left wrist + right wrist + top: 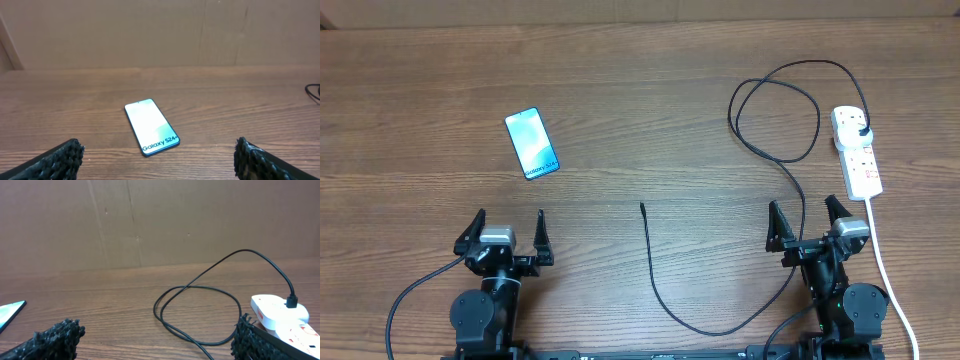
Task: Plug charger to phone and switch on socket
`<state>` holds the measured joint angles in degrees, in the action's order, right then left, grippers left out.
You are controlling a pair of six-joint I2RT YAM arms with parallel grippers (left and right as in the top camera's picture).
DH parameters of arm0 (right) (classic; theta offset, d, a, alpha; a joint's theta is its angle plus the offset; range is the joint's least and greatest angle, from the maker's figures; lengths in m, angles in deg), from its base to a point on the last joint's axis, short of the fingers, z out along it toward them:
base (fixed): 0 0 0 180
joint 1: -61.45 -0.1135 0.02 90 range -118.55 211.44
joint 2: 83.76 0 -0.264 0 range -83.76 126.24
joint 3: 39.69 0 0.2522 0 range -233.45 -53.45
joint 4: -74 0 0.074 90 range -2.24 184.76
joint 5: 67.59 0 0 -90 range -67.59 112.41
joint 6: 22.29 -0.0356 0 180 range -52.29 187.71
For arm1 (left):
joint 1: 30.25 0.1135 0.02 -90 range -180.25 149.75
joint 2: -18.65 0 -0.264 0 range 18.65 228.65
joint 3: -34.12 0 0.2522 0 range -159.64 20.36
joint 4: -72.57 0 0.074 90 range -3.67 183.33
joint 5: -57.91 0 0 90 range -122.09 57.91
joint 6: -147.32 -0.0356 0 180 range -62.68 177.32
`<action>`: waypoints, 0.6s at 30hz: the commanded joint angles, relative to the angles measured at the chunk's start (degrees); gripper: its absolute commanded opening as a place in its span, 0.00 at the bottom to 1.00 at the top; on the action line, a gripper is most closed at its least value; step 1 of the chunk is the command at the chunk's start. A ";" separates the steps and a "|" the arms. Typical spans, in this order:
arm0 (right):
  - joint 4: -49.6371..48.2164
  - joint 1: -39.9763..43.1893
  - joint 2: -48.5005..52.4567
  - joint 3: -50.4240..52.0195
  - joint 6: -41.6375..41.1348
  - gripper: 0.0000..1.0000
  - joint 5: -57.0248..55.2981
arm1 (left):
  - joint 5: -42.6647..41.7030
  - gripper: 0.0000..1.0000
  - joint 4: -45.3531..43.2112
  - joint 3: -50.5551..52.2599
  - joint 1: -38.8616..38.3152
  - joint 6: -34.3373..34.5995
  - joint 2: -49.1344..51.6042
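The phone [532, 143] lies flat on the wood table at the left, its blue screen up; the left wrist view shows it [151, 127] ahead with "Galaxy S24" text. The charger cable [790, 160] loops at the right; its plug [861, 131] sits in the white socket strip [856, 150], and its connector tip [642, 206] lies free mid-table. In the right wrist view the cable [200, 287] loops before the socket [277, 311]. My left gripper [507, 229] is open and empty, just short of the phone. My right gripper [805, 219] is open and empty, near the strip.
The strip's thick white cord [886, 265] runs down the right side past my right arm. A cardboard wall [160, 32] stands along the table's far edge. The charger cable curves low between the two arms [705, 325].
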<state>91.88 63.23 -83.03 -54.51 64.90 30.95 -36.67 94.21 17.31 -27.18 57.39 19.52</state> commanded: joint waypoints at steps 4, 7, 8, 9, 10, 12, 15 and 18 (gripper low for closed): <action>-0.13 -0.22 -0.57 0.61 -0.20 1.00 -0.81 | 0.22 1.00 1.90 -5.75 -0.04 0.81 -0.17; -0.13 -0.22 -0.57 0.61 -0.20 1.00 -0.79 | 0.98 1.00 2.84 -7.80 -0.04 0.79 1.29; -0.13 -0.22 -0.57 0.61 -0.20 1.00 -0.79 | 0.96 1.00 2.80 -8.39 -0.04 0.81 2.03; -0.13 -0.22 -0.57 0.61 -0.20 1.00 -0.81 | 0.96 1.00 2.73 -8.87 -0.04 0.83 2.71; -0.13 -0.22 -0.57 0.61 -0.20 1.00 -0.81 | 0.96 1.00 2.64 -9.44 -0.04 0.83 3.63; -0.13 -0.22 -0.57 0.61 -0.20 1.00 -0.79 | 0.96 1.00 2.60 -10.60 -0.04 1.27 5.75; -0.13 -0.22 -0.57 0.61 -0.20 1.00 -0.79 | 0.98 1.00 2.62 -13.20 -0.04 1.44 10.58; -0.13 -0.22 -0.57 0.61 -0.20 1.00 -0.79 | 0.98 1.00 2.64 -15.87 -0.04 1.42 15.34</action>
<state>91.90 63.23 -83.03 -54.51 64.90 30.95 -36.19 97.12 5.66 -27.18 57.81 30.34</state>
